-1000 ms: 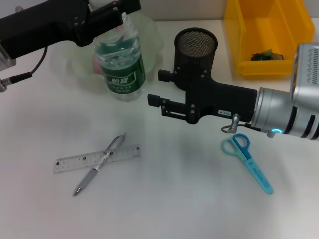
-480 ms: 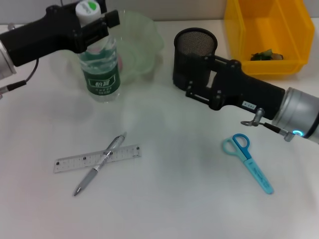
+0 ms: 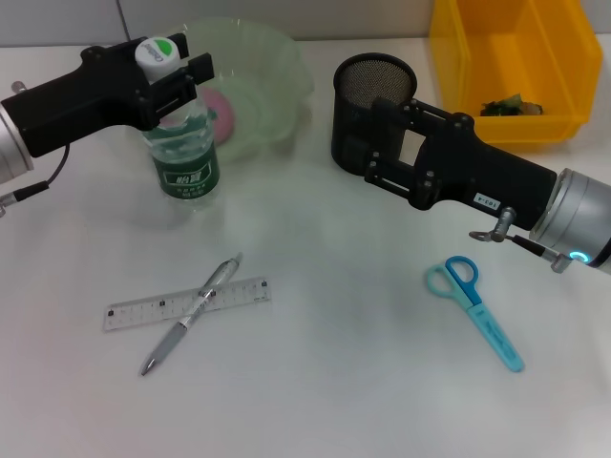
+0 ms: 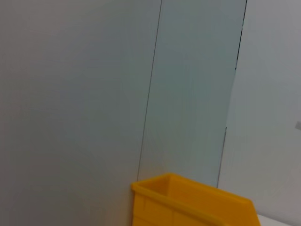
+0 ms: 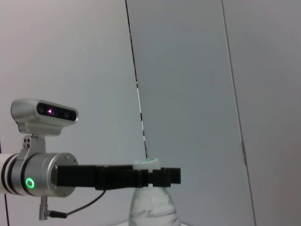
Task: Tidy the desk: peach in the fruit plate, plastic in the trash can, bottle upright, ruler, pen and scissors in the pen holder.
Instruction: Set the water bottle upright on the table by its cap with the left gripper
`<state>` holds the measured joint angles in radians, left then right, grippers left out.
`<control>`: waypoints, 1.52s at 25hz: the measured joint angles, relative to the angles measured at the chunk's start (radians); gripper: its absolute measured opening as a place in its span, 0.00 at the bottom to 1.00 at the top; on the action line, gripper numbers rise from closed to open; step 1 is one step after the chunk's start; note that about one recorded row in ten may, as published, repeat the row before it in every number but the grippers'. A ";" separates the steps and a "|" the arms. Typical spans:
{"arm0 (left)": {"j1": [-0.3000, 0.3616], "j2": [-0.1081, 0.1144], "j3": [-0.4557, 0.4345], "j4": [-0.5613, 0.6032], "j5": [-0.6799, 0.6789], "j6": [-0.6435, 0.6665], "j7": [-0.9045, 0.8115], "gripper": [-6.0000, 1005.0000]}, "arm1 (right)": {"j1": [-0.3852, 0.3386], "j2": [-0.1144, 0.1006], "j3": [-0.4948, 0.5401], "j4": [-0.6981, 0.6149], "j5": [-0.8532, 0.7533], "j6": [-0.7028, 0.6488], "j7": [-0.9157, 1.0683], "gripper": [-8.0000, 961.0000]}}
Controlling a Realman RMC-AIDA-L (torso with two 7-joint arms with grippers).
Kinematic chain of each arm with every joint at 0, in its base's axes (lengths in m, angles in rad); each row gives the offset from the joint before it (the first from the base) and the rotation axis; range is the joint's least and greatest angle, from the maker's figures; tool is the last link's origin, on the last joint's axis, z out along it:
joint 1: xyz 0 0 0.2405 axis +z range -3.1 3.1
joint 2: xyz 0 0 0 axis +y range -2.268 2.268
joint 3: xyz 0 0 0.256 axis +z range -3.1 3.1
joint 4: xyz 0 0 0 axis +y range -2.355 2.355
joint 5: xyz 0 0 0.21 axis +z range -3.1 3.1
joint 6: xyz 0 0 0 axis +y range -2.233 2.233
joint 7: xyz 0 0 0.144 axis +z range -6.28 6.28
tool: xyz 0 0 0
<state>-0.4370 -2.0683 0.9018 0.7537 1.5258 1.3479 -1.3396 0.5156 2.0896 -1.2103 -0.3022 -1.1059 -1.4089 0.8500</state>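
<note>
Left hand (image 3: pixel 177 72) clamping upright bottle (image 3: pixel 179 143)

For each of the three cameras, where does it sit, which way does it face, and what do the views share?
Head view: looks down on the desk; left gripper at the bottle neck, right gripper in the air near the pen holder.
Left wrist view: faces the wall and the yellow bin; no robot parts show.
Right wrist view: faces the left gripper and bottle side-on.
Shared: bottle, left gripper, bin.

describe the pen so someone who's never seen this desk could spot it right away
Start at the upright green-labelled bottle held by the left gripper, then look toward the desk's near edge. The pen is the slim silver stick lying diagonally across the flat clear ruler.
</note>
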 joint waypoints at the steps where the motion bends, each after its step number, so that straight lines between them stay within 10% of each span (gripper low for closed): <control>1: 0.004 0.000 0.000 0.000 0.000 -0.004 0.001 0.44 | 0.000 0.000 0.000 0.000 0.000 -0.003 0.000 0.65; 38: 0.006 0.001 0.006 -0.050 -0.017 -0.080 0.054 0.45 | 0.011 0.001 0.000 0.000 0.000 0.006 0.000 0.65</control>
<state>-0.4312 -2.0677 0.9079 0.7037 1.5086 1.2678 -1.2854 0.5264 2.0908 -1.2103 -0.3022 -1.1060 -1.4034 0.8498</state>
